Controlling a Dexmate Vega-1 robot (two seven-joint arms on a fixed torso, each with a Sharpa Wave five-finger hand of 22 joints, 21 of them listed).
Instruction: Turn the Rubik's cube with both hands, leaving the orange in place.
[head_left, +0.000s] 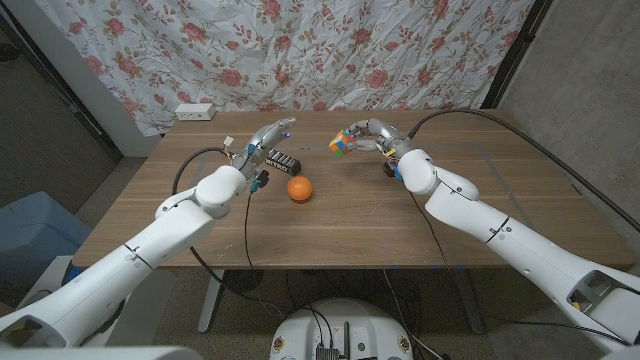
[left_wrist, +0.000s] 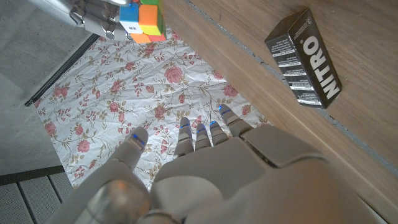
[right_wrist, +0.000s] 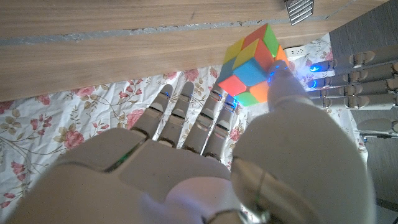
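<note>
Multicoloured Rubik's cube (head_left: 340, 142): held above the far part of the wooden counter (head_left: 350, 225) in the right hand (head_left: 368, 135). Left hand (head_left: 268, 138): fingers spread, empty, over a black carton (head_left: 283, 160). Round orange (head_left: 299, 189): on the counter, mid-centre.

At the upper middle of the head view we see a small black carton with white lettering (head_left: 283, 160) lying on the brown wooden table (head_left: 350, 225). Above hangs a floral cloth backdrop (head_left: 330, 50), and a white power strip (head_left: 194, 111) sits upper left.
</note>
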